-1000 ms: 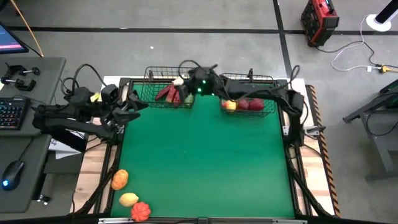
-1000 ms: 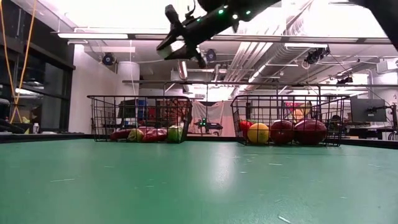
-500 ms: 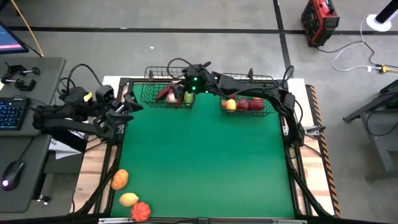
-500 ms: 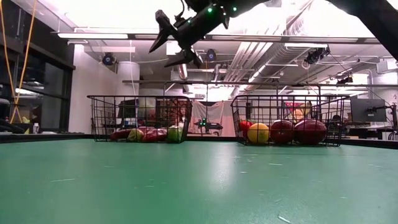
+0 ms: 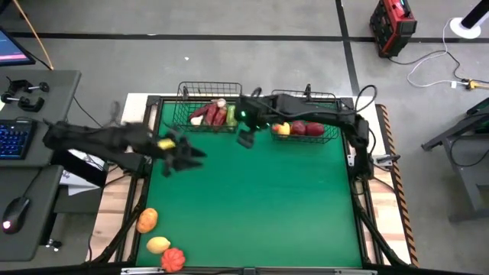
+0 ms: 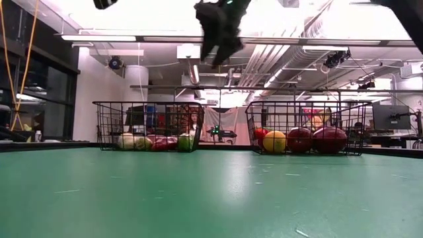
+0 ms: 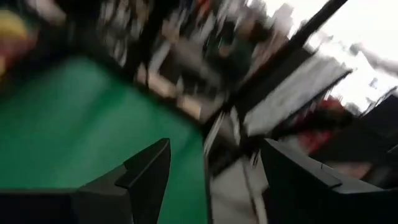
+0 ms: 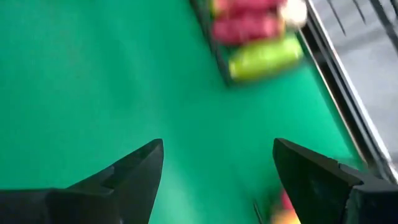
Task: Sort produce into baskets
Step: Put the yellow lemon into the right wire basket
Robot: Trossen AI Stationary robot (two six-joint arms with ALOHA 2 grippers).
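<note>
My left gripper (image 5: 195, 156) hangs open and empty over the left part of the green mat; its wrist view (image 7: 214, 144) shows nothing between its fingers. My right gripper (image 5: 245, 140) is open and empty above the mat, just in front of the gap between the two black wire baskets; it also shows in its wrist view (image 8: 217, 144). The left basket (image 5: 180, 114) holds red, green and white produce (image 5: 215, 114). The right basket (image 5: 337, 131) holds red and yellow produce (image 5: 302, 128). Three loose pieces lie on the near left corner: orange (image 5: 147, 220), yellow (image 5: 158, 244), red (image 5: 173, 259).
Both baskets stand along the mat's far edge, side by side, as the low view shows for the left (image 6: 149, 125) and the right (image 6: 305, 106). The middle and right of the green mat (image 5: 267, 206) are bare. A desk with a keyboard (image 5: 15, 137) stands left of the table.
My right gripper was high over the left basket, opened there, and a white piece now lies in that basket. It has then come toward the near edge, out over the mat. My left gripper has swung from the table's left edge rightward over the mat.
</note>
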